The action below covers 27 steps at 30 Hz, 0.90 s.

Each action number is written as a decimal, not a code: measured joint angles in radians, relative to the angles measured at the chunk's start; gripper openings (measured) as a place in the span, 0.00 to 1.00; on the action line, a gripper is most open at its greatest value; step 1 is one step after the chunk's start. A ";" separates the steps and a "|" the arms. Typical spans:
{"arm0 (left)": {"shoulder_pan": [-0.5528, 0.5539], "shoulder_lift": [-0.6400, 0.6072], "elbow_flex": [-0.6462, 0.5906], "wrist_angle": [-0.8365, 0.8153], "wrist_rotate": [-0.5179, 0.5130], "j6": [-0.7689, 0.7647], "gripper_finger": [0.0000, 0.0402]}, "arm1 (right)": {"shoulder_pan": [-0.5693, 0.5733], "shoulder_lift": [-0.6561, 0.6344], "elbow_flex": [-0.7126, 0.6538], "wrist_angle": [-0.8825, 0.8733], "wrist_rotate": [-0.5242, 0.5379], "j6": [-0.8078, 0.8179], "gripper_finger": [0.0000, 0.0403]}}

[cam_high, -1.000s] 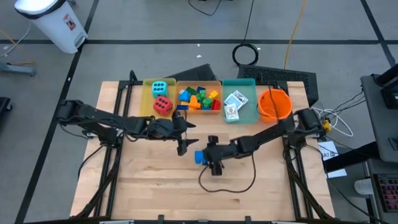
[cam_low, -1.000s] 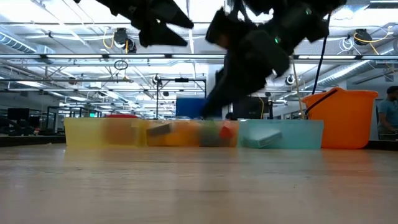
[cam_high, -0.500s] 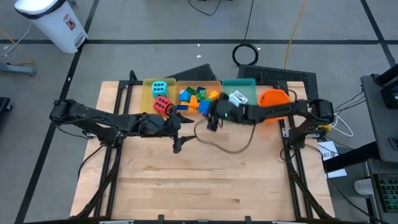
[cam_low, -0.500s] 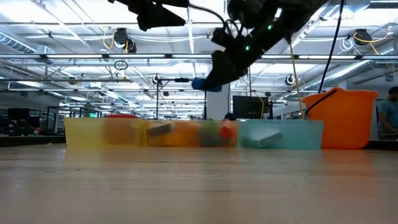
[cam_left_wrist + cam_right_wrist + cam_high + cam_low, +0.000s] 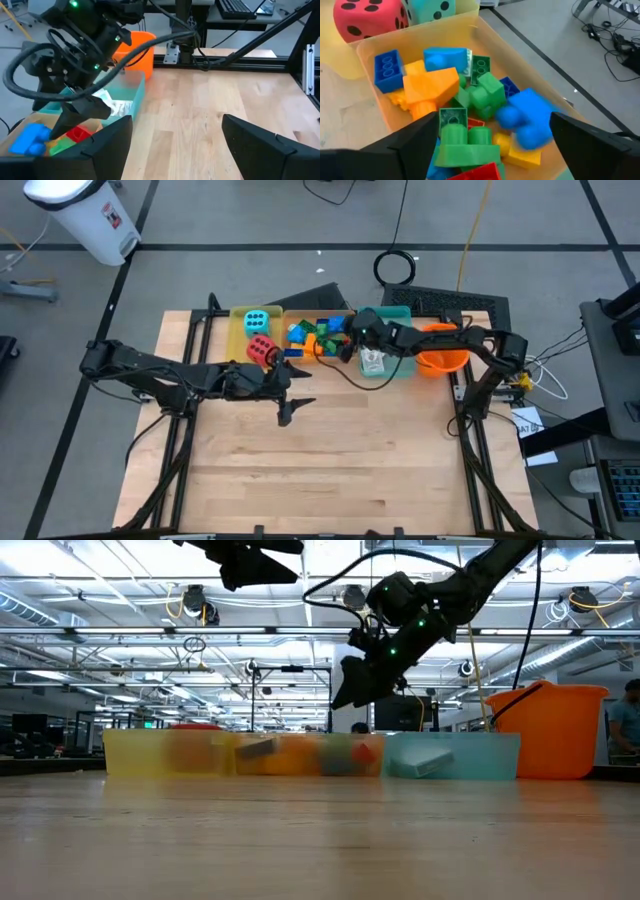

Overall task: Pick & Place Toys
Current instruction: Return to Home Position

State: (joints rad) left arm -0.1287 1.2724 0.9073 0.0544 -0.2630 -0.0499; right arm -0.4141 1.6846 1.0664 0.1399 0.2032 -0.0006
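Observation:
My right gripper (image 5: 345, 346) hangs open over the orange tray (image 5: 320, 310), which holds several coloured bricks (image 5: 470, 95). A blue brick (image 5: 527, 119) shows blurred among them, below and between the open fingers and free of them. The red die (image 5: 262, 350) and the cyan die (image 5: 256, 320) sit in the yellow tray (image 5: 236, 330). Card packs (image 5: 117, 107) lie in the teal tray (image 5: 402, 312). My left gripper (image 5: 293, 394) floats open above the bare wood near the yellow tray, holding nothing.
The three trays stand in a row along the table's far edge, with an orange bucket (image 5: 442, 350) at their right end. The right arm's cable (image 5: 350, 375) loops over the table in front of the trays. Bare wood fills the near half (image 5: 330, 470).
My right gripper has carried the blue brick from the table's middle toward the far edge, rising over the orange tray. There it has opened and let go, and the brick has dropped among the other bricks. My left gripper has risen a little.

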 joint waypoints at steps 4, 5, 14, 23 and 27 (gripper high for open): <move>0.000 0.000 0.000 -0.017 0.000 0.044 0.77 | 0.007 -0.031 -0.001 -0.028 0.002 -0.021 0.88; 0.000 -0.010 0.000 -0.040 0.000 0.051 0.76 | 0.013 -0.051 -0.001 -0.041 0.002 -0.037 0.88; -0.018 -0.390 0.000 -0.285 0.000 0.038 0.76 | 0.129 -0.421 0.000 -0.435 0.003 -0.149 0.88; -0.037 -0.875 -0.001 -0.529 0.001 0.065 0.79 | 0.268 -0.935 -0.004 -0.766 0.003 -0.030 0.89; -0.038 -1.030 -0.117 -0.611 -0.001 -0.026 0.78 | 0.293 -1.127 -0.111 -0.758 0.004 0.099 0.89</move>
State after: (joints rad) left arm -0.1665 0.2422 0.7908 -0.5565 -0.2638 -0.0755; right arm -0.1214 0.5578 0.9559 -0.6184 0.2070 0.0986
